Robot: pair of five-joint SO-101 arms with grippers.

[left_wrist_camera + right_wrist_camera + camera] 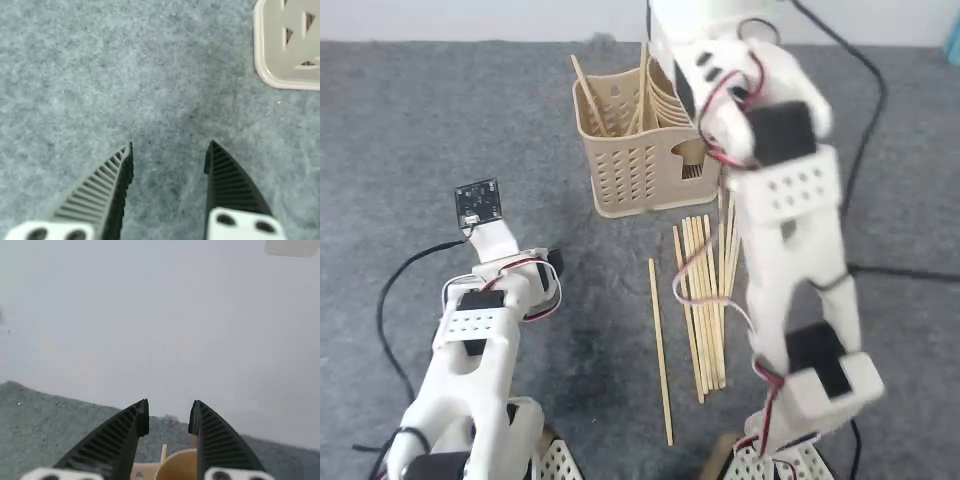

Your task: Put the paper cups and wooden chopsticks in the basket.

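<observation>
1. Done so far: the basket [638, 165] stands at the far middle of the grey mat [440, 120]. A nested stack of paper cups [667, 98] already sits in its right part, and at least 2 upright chopsticks [590, 98] lean in its left part.
2. No paper cup lies out on the mat, so the cup half of the job looks finished.
3. Left to do: a bundle of loose chopsticks [705, 300] lies on the mat just near of the basket, running near to far. 1 single chopstick [660, 350] lies a little to its left, apart from the bundle.
4. The right gripper [168, 412] is above the basket's far side and faces the pale wall [160, 315]. Its jaws are partly apart with nothing between them. A cup rim and a stick tip show just beneath it.
5. The left gripper [170, 150] hangs over bare mat to the near left of the basket, whose corner [287, 45] shows beyond it. Its jaws are partly apart and it carries nothing.
6. Judgement: roughly halfway, since most of the chopsticks are yet to be picked up and neither arm holds any.
</observation>
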